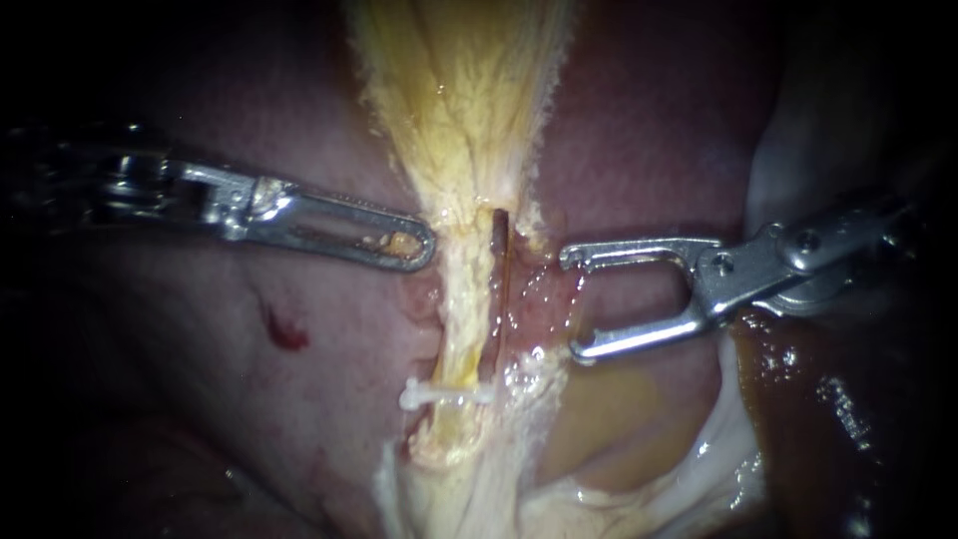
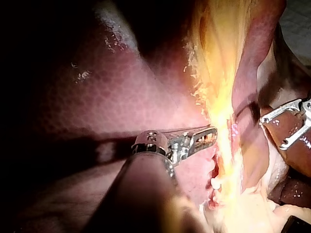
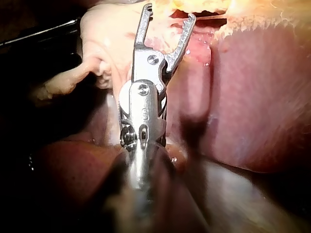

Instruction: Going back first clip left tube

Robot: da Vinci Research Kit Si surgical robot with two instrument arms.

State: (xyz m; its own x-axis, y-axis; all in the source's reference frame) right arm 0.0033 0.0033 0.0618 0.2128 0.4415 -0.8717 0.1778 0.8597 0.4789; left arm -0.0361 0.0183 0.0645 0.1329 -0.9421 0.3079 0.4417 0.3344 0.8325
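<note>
Step in hand, judged from the layout: clip already on, right instrument (image 1: pixel 572 304) due to back off. A white clip (image 1: pixel 444 394) sits across the left tube (image 1: pixel 461 299), low on the strand, well short of where it fans into the yellow fibrous tissue (image 1: pixel 459 90).

The right instrument's claw is wide open and empty, with nothing between the two hooked metal halves. Its tips are just beside the tubes, over wet pink tissue. The left instrument (image 1: pixel 424 245) has a slim, windowed claw, the halves lying together with no gap. Its tip touches the edge of the yellow strand, and I can't confirm a grip.

Next move probably calls for a straight pull-out of the right instrument along its shaft, claw kept open and clear of the clip and of the thin dark tube (image 1: pixel 499 250) beside the left one.

Textures: the tube is pale yellow, stringy and frayed. The liver (image 1: pixel 249 399) is smooth, dull red and glistening. The clip looks like hard, glossy plastic.
</note>
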